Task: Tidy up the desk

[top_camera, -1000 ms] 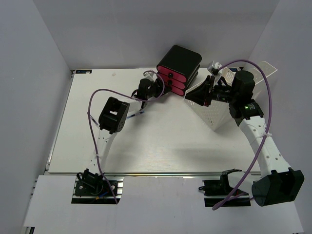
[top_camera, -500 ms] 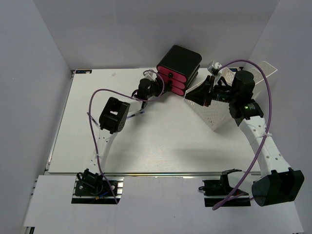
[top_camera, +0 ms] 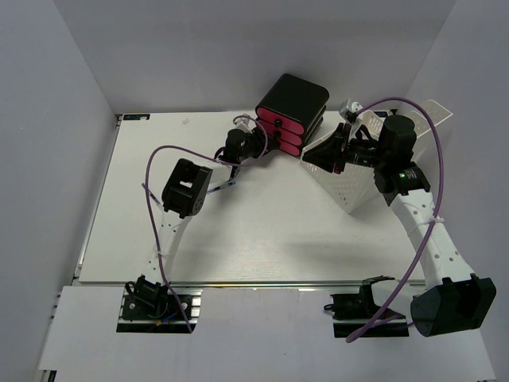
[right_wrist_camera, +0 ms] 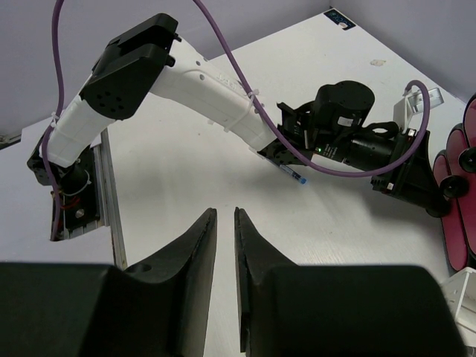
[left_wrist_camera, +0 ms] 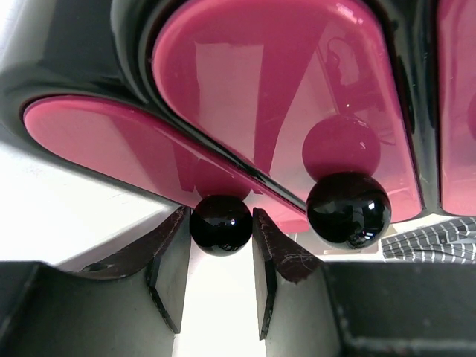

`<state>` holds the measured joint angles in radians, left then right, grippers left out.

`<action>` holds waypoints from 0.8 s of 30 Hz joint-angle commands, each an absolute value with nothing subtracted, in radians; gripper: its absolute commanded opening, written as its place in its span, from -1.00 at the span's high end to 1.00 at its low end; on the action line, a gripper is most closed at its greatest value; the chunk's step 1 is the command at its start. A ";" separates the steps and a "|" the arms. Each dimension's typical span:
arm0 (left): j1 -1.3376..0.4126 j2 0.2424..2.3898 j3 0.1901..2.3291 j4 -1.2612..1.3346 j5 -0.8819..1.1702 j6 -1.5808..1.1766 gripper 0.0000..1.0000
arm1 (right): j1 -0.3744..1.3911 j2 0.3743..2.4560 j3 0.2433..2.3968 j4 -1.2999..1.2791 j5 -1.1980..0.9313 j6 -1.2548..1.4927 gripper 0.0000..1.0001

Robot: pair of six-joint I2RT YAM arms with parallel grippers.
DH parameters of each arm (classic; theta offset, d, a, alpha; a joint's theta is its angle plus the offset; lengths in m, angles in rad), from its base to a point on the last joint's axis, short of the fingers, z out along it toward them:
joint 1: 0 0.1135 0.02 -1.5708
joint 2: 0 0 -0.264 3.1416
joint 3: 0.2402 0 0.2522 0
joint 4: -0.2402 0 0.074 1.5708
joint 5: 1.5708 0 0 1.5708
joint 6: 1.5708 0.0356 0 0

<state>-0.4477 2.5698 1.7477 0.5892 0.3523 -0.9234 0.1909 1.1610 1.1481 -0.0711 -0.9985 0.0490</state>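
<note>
The white desk (top_camera: 262, 231) carries a black-and-pink drawer unit (top_camera: 290, 111) at the back middle. In the left wrist view my left gripper (left_wrist_camera: 219, 213) is shut on the black round knob (left_wrist_camera: 221, 224) of the lowest pink drawer (left_wrist_camera: 111, 149), with a finger against each side. A second knob (left_wrist_camera: 348, 210) sits to the right. From above, the left gripper (top_camera: 261, 143) is at the unit's front. My right gripper (right_wrist_camera: 224, 212) is shut with a thin slit and empty, held above the desk (right_wrist_camera: 186, 186) beside the white perforated tray (top_camera: 350, 187).
A pen with a blue tip (right_wrist_camera: 294, 175) lies on the desk under the left arm, seen from above as well (top_camera: 225, 187). The silver rail (top_camera: 262, 284) runs along the near edge. Purple cables loop over both arms. Grey walls stand on three sides.
</note>
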 commanded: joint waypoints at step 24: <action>-0.428 2.304 1.365 0.743 0.428 -0.890 0.77 | 0.187 1.149 1.127 -0.017 -1.028 0.055 0.58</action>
<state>-0.4313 2.3959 1.3888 0.7441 0.4049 -0.9169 0.1902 1.1610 1.1290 -0.0608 -1.0058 0.0498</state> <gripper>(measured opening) 0.445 0.212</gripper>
